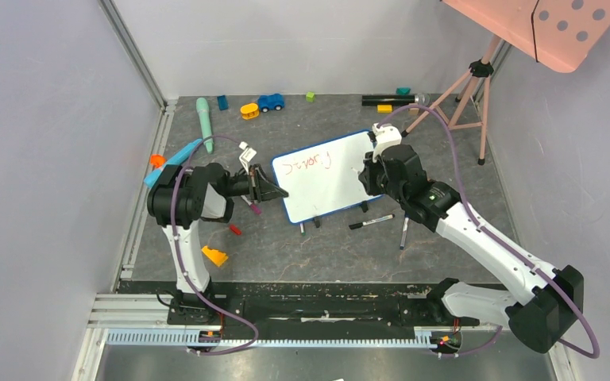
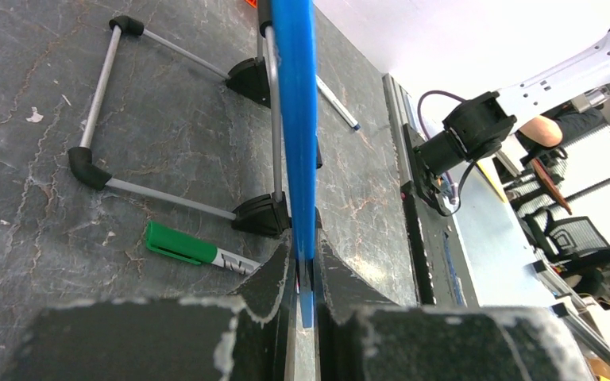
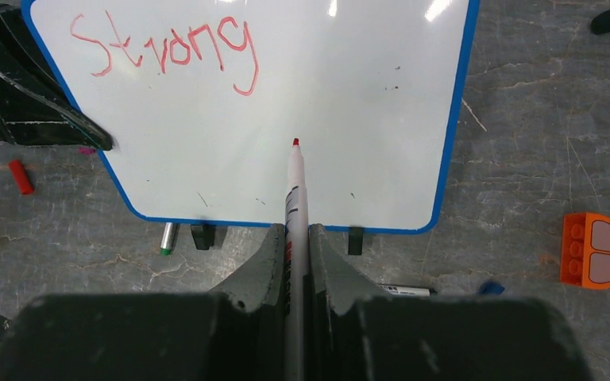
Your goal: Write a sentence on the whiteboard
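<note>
- The right gripper (image 3: 295, 242) is shut narrow on a red marker (image 3: 295, 190). It pinches the barrel well back from the tip, and the pen runs straight out ahead of the fingers with the red tip foremost.
- The marker looks like a light, stiff tube of smooth plastic. It would probably slide back or pivot between the pads if pushed hard, so a gentle press suits it.
- Just past the tip is the whiteboard (image 3: 365, 119), with the tip over a bare patch near its middle. I cannot tell whether the tip is touching the surface.
- Farther ahead and to the left of the tip is the sentence (image 3: 167, 51). Only the word "Strong" stands there, in slanted red strokes along the far edge.
- The left gripper (image 2: 306, 274) is clamped on the board's blue edge, and the thin frame stands upright between its jaws.
- Out from those jaws, the board rests on thin wire legs with black feet (image 2: 258, 214).
- The board looks thin, rigid, light and glossy. It would likely skid or tip under pen pressure.
- The frame edge is the sensible place to hold it, clear of the writing face.
- A green marker (image 2: 183, 244) lies on the table just beside the left fingers, near the closest foot.
</note>
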